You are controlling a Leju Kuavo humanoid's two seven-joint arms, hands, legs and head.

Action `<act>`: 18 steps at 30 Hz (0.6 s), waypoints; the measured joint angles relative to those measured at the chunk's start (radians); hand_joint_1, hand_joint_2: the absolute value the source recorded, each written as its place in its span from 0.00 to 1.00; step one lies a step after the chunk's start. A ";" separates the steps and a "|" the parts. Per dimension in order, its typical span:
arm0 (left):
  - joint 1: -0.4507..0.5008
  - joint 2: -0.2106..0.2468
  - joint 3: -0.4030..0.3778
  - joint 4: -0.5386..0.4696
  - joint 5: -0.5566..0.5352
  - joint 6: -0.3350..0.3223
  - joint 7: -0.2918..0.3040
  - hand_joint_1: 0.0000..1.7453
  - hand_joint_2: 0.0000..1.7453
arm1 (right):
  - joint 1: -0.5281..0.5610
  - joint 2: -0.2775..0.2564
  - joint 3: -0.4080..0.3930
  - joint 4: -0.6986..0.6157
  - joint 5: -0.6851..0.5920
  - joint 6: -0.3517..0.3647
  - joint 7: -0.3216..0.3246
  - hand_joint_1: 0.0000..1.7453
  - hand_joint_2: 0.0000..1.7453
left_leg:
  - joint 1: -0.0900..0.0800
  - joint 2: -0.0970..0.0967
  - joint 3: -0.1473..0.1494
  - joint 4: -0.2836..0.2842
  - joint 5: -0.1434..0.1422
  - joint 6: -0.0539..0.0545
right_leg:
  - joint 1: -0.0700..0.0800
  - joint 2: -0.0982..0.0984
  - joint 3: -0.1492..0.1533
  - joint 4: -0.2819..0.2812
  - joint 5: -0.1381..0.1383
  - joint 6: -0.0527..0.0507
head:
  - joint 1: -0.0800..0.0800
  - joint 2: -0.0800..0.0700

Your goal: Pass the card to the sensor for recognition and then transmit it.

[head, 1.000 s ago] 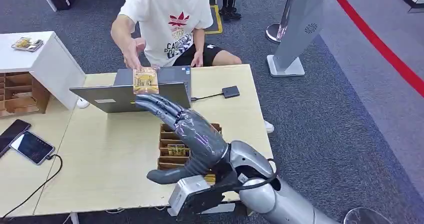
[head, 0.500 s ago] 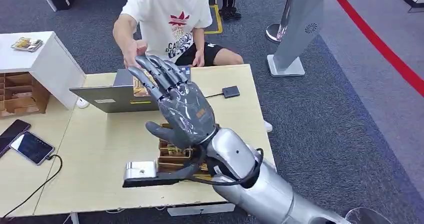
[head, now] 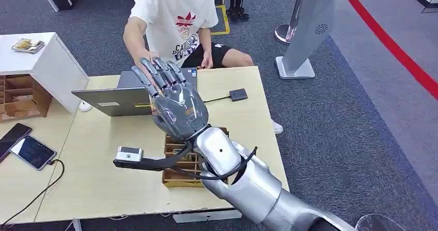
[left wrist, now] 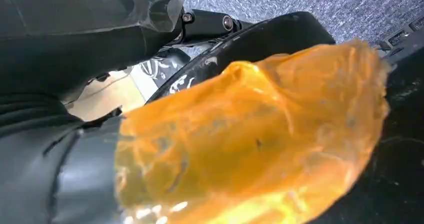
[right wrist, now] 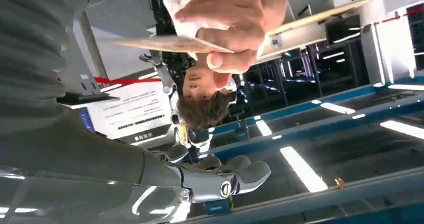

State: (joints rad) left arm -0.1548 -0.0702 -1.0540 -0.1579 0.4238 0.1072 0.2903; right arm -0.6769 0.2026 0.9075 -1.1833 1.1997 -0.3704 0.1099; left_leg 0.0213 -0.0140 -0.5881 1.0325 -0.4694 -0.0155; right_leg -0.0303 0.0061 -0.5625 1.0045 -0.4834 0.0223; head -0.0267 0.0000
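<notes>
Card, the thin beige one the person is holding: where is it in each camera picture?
Head view: hidden behind the robot's right hand.
Left wrist view: not in it.
Right wrist view: thin beige card, edge-on in the person's hand.
Shared landmark: the right hand.

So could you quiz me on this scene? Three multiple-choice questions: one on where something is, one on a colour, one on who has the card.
1. Where is the small black box on a cable?
A. on the floor
B. on the table, beside the laptop
C. on the white cabinet

2. What colour is the person's shirt?
A. white
B. blue
C. black

3. Who has the card?
A. it lies on the table
B. it is pinched in the robot's fingers
C. the person's hand holds it

Answers: 1 B, as it lies on the tabletop next to the laptop. 2 A, as the shirt is white with a red logo. 3 C, as the robot's right hand is spread and empty.
</notes>
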 joint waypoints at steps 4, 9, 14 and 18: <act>-0.003 -0.003 -0.005 0.000 -0.002 -0.001 0.000 0.00 0.00 | -0.003 0.014 -0.008 0.030 0.000 0.000 0.002 0.00 1.00 | 0.000 0.000 0.000 0.000 0.000 0.000 | 0.000 0.000 0.000 0.000 0.000 0.000 | 0.000 0.000; -0.004 -0.003 -0.007 0.000 -0.002 -0.002 0.000 0.00 0.00 | -0.004 0.024 -0.012 0.050 -0.001 0.000 0.003 1.00 1.00 | 0.000 0.000 0.000 0.000 0.000 0.000 | 0.000 0.000 0.000 0.000 0.000 0.000 | 0.000 0.000; -0.004 -0.003 -0.007 0.000 -0.002 -0.002 0.000 0.00 0.00 | -0.004 0.035 -0.025 0.066 -0.017 -0.005 0.000 1.00 1.00 | 0.000 0.000 0.000 0.000 0.000 0.000 | 0.000 0.000 0.000 0.000 0.000 0.000 | 0.000 0.000; -0.005 -0.004 -0.008 0.000 -0.005 -0.001 0.000 0.00 0.00 | -0.003 0.036 -0.039 0.080 -0.027 -0.008 -0.003 1.00 1.00 | 0.000 0.000 0.000 0.000 0.000 0.000 | 0.000 0.000 0.000 0.000 0.000 0.000 | 0.000 0.000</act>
State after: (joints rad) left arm -0.1593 -0.0740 -1.0616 -0.1579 0.4185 0.1064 0.2907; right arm -0.6802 0.2388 0.8682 -1.1036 1.1727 -0.3780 0.1072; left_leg 0.0214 -0.0141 -0.5880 1.0325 -0.4694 -0.0155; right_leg -0.0303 0.0062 -0.5626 1.0045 -0.4834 0.0223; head -0.0267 0.0000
